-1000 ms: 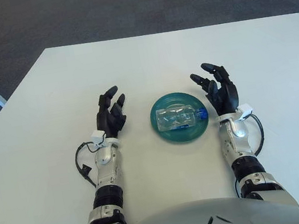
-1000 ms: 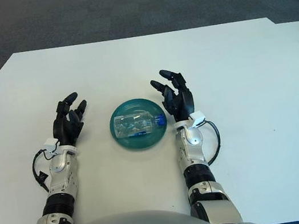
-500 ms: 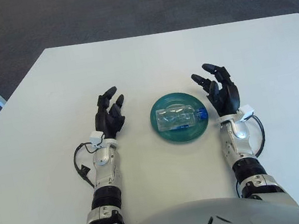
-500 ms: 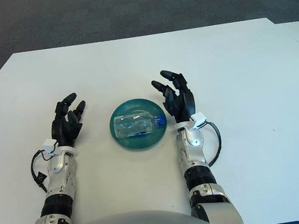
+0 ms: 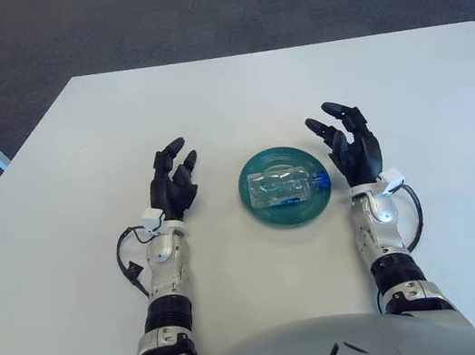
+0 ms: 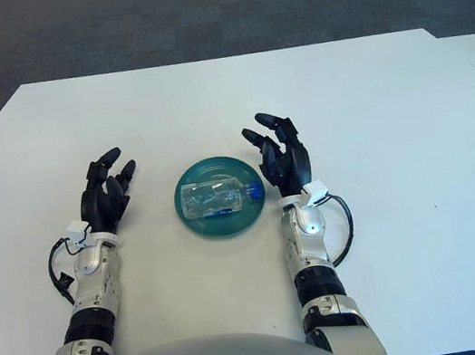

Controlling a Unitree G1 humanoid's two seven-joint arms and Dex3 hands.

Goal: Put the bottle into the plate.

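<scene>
- Since the clear plastic bottle already lies on its side inside the teal plate, blue cap toward the right hand, the placing looks done.
- Both hands hold nothing: the right hand's fingers are spread just beside the plate, the left hand likewise, on the white bench.
- Nothing seems left beyond drawing the arms back.

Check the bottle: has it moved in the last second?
No. The bottle lies on its side in the green plate, cap toward the right hand, as before.
</scene>
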